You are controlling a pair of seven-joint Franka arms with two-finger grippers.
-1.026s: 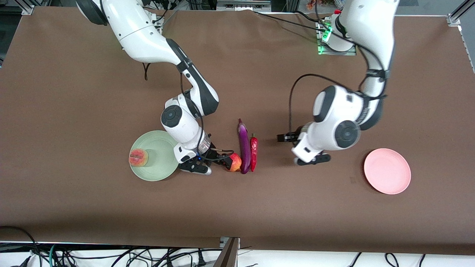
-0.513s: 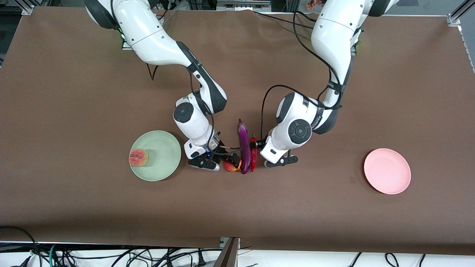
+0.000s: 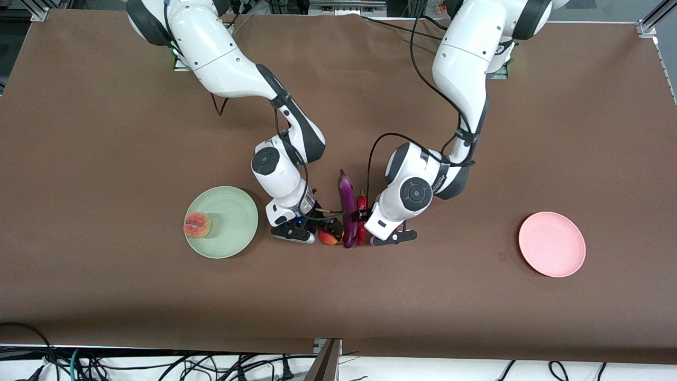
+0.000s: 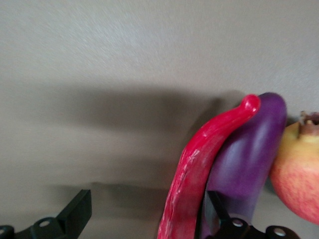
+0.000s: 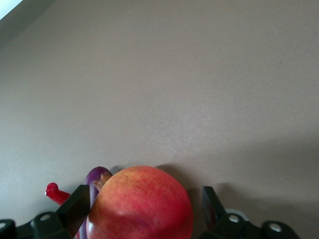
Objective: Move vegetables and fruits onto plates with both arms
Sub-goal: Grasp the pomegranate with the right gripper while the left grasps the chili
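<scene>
The purple eggplant point(image 3: 347, 206), red chili point(image 3: 361, 203) and red pomegranate-like fruit point(image 3: 330, 239) lie side by side mid-table. My right gripper point(image 3: 325, 232) is open with its fingers on either side of the fruit point(image 5: 142, 204). My left gripper point(image 3: 363, 225) is open around the chili point(image 4: 199, 169), with one finger point(image 4: 215, 211) between the chili and the eggplant point(image 4: 249, 154). The peach point(image 3: 197, 225) sits on the pale green plate point(image 3: 230, 219). The pale pink plate point(image 3: 551, 244) is empty toward the left arm's end.
The brown table top carries only these things. Cables hang below the table's front edge point(image 3: 338, 352). The two grippers stand close together, with the eggplant between them.
The left arm has swung from near the pink plate to the chili. The right gripper has shifted toward the eggplant and come down over the pomegranate-like fruit.
</scene>
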